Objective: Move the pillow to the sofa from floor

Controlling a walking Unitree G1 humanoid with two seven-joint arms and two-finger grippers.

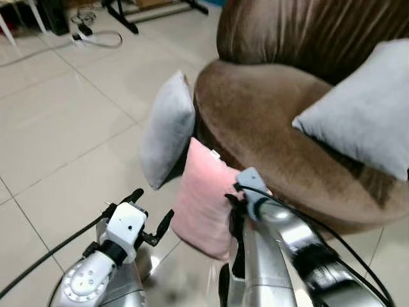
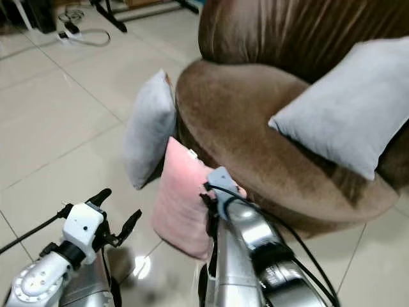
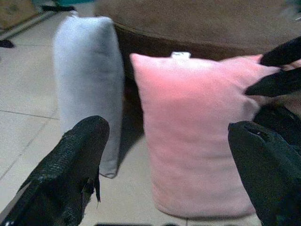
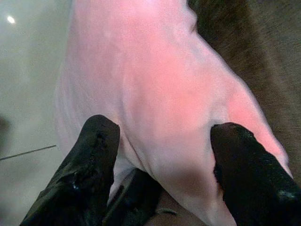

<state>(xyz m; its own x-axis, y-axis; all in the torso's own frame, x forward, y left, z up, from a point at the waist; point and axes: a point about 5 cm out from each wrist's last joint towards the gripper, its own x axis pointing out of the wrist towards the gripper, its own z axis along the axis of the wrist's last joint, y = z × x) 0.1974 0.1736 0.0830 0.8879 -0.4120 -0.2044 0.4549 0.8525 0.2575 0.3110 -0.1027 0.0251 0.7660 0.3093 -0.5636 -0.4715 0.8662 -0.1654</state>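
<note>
The pink pillow (image 1: 203, 199) stands upright on the tiled floor (image 1: 64, 128), leaning against the front of the brown sofa (image 1: 268, 121). The right gripper (image 4: 162, 141) is at the pillow's upper corner on the sofa side, its jaws spread to either side of the bunched pink fabric; both black fingers (image 4: 91, 155) press into the cloth, so it looks clamped on that corner, though the blur in the head views makes the firmness of the hold hard to judge. The left gripper (image 3: 169, 155) hangs apart from the pillow on the floor side, jaws wide apart with nothing between them, pointing at the pillow's broad face. Beyond the left jaws and just beside the pink pillow, a grey pillow (image 1: 166, 128) also stands on end against the sofa's curved edge, the two cushions near each other but with a dark gap between. Past the right jaws, up on the sofa seat, a second grey pillow (image 1: 364, 109) rests against the backrest. Far across the floor lie a white power strip and cable (image 1: 96, 38) by some dark furniture legs (image 1: 128, 16).
</note>
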